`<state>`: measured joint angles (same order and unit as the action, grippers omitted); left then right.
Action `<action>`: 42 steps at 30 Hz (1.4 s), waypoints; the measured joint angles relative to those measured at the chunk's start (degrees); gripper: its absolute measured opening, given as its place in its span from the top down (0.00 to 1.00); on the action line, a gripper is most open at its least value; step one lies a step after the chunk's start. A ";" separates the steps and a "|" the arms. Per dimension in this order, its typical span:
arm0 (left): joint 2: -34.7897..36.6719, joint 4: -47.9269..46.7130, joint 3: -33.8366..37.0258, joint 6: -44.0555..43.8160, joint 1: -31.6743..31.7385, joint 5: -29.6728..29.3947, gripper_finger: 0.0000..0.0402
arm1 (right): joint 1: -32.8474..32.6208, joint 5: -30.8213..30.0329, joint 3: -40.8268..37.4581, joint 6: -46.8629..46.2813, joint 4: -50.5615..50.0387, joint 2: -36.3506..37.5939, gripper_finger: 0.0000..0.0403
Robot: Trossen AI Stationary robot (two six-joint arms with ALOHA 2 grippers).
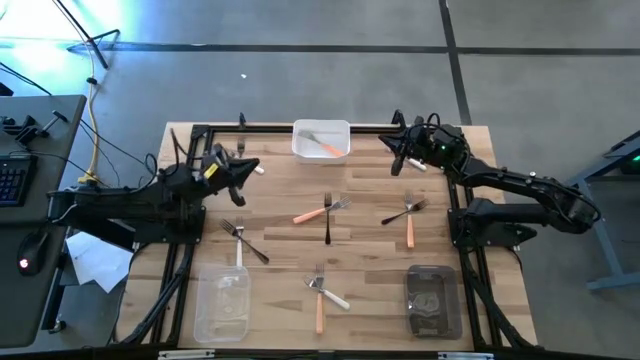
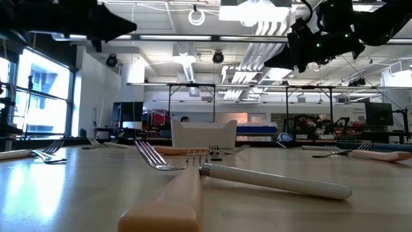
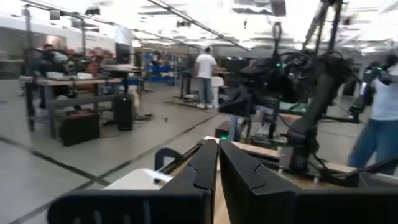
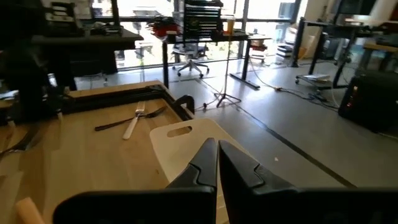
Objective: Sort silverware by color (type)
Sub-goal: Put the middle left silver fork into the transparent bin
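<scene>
I see both hands closed and empty: left hand, right hand. Nearest the left hand, the crossed dark-metal and cream-handled forks lie partly hidden beneath it on the wooden tabletop.

Wooden slatted table with a black frame along its edges. White tray sits at the far edge, middle, with an orange-handled fork inside. Toward the near edge from the white tray: orange fork crossed by a dark fork. Right of that pair: another orange fork crossed with a dark fork. Left of the pair: white-handled fork crossed with a dark fork. Nearer still, in line with the white tray: orange fork crossed with a white fork. Clear tray at the near left corner, dark tray at the near right.
</scene>
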<state>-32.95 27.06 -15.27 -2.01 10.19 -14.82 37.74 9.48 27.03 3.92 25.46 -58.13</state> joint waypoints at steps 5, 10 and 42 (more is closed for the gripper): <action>-7.82 -16.28 -10.66 -0.73 0.92 10.54 0.99 | 0.00 -0.25 -0.01 1.09 0.01 0.00 1.00; -17.99 -42.25 -22.52 0.13 -0.14 11.28 0.93 | 0.00 -0.06 -0.01 1.32 0.01 0.00 1.00; -58.44 -80.19 -35.54 7.21 -21.03 19.66 0.65 | 0.00 0.39 0.01 2.55 -2.98 0.00 1.00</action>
<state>-91.39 -53.13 -50.81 5.19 -10.85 4.84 37.74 9.87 27.04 6.47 22.48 -58.13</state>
